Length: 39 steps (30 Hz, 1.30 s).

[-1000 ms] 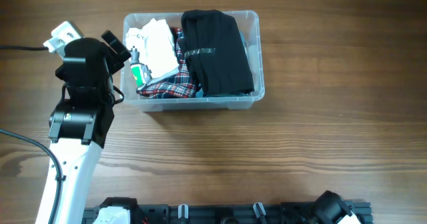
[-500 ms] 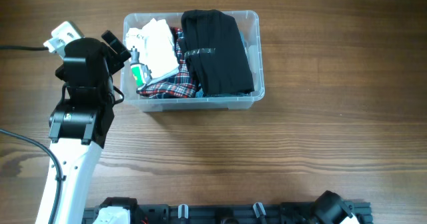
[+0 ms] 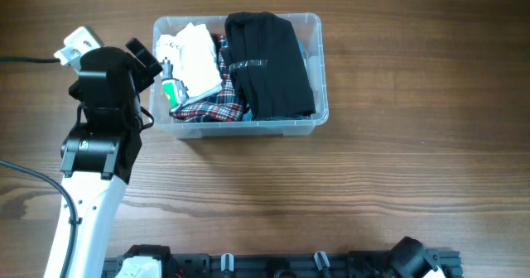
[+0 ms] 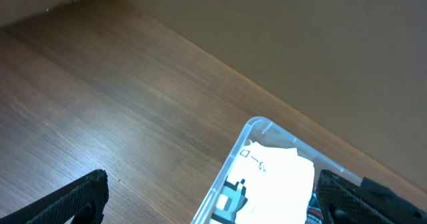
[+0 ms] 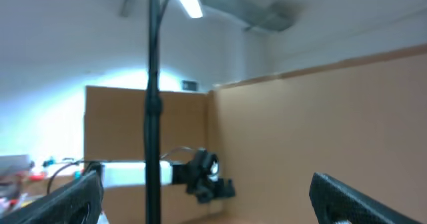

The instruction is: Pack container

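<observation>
Nothing on the table has shifted over the last second: the container (image 3: pixel 320 71) and the left arm (image 3: pixel 103 137) lie as they did, and only the dark end of the right arm (image 3: pixel 411 257) at the near edge looks very slightly displaced.

The container is a clear rectangular bin with rounded corners, standing upright on the wooden table (image 3: pixel 397 170) at the far side, a little left of centre. A folded black garment (image 3: pixel 269 63) fills its right half. In the left half a white folded piece (image 3: pixel 195 59) lies over red-and-blue plaid fabric (image 3: pixel 211 106), and a small green-and-white item (image 3: pixel 172 92) sits against the left wall.

The left arm reaches up from the near left, its wrist just beside the bin's left wall; whether it touches cannot be told. In the left wrist view the left gripper (image 4: pixel 213 207) has its jaws spread wide, one dark fingertip at each lower corner, and between them shows the bin's rounded corner with the white piece inside.

The right arm is folded at the near edge by a black rail (image 3: pixel 273 266), well apart from the bin. The right gripper (image 5: pixel 207 204) has its jaws wide apart too, and faces brown board walls (image 5: pixel 320 117), a dark vertical pole (image 5: pixel 153 117) and a ceiling lamp (image 5: pixel 187 1).
</observation>
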{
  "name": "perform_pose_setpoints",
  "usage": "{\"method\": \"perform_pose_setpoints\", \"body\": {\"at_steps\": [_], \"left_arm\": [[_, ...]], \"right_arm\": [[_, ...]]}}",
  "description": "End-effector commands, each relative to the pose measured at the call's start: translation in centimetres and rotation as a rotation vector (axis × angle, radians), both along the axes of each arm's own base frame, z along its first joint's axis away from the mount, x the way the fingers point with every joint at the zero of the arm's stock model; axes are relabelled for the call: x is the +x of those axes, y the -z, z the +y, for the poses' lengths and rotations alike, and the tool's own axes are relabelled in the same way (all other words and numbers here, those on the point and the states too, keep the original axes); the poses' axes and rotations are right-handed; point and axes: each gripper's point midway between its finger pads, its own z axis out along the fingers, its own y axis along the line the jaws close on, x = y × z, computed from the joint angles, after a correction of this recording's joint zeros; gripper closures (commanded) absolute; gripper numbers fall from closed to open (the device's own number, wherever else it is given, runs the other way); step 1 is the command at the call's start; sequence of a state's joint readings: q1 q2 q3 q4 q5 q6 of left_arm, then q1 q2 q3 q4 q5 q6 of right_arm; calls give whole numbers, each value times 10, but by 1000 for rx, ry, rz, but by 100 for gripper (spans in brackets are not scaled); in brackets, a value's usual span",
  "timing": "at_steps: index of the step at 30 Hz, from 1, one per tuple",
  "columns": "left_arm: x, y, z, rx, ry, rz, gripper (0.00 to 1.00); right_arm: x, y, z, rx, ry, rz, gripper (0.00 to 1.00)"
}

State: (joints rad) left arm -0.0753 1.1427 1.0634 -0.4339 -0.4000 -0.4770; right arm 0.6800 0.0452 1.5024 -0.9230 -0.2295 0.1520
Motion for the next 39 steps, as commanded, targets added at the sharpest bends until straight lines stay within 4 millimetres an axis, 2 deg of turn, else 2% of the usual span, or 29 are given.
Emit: {"method": "perform_pose_setpoints", "body": {"at_steps": [1, 4, 8, 9, 11, 16, 19, 24, 30, 34, 39], "left_arm": [[-1, 1, 5, 11, -22, 4, 0], [-1, 1, 5, 11, -22, 4, 0], [-1, 1, 5, 11, -23, 4, 0], [-1, 1, 5, 11, -22, 4, 0], [-1, 1, 5, 11, -22, 4, 0], [-1, 1, 5, 11, -23, 4, 0], [-1, 1, 5, 11, -22, 4, 0], [-1, 1, 5, 11, -23, 4, 0], [-1, 1, 5, 11, -22, 4, 0], [-1, 1, 5, 11, -22, 4, 0], [-1, 2, 5, 11, -23, 4, 0]], "right_arm": [[46, 30, 56, -97, -100, 112, 0], [89, 55, 91, -76, -148, 258, 0], [144, 83, 132, 78, -250, 488, 0], [162, 89, 133, 128, -206, 517, 0], [185, 105, 132, 239, -174, 644, 0], [225, 142, 121, 550, -123, 951, 0], [236, 154, 114, 598, -55, 972, 0], [241, 164, 110, 598, -5, 994, 0], [243, 205, 110, 550, 81, 1136, 0], [250, 217, 102, 589, 131, 1136, 0], [265, 237, 103, 615, 166, 1115, 0]]}}
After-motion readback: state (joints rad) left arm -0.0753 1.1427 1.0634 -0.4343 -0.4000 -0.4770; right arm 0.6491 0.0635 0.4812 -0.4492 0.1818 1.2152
